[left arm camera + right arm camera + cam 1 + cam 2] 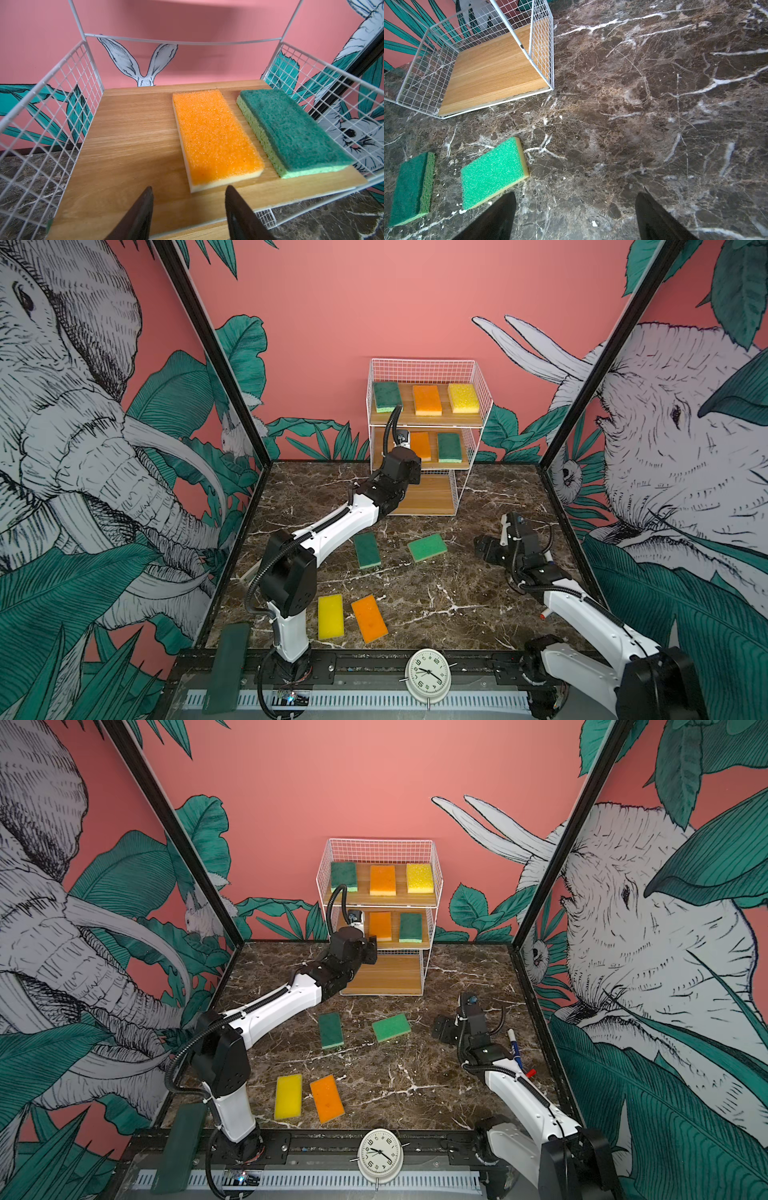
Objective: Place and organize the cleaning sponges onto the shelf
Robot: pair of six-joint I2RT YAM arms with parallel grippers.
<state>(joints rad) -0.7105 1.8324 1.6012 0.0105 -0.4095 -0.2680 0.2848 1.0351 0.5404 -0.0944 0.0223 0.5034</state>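
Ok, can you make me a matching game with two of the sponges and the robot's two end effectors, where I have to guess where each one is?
Things:
1. speckled yellow sponge
2. plain yellow sponge
3. left end effector
4. right end effector

Places:
A. on the table, beside an orange sponge
B. at the middle board of the shelf
C. on the top board of the shelf
D. over the table, near a light green sponge

Pairs: 1-C, 2-A, 3-B, 4-D
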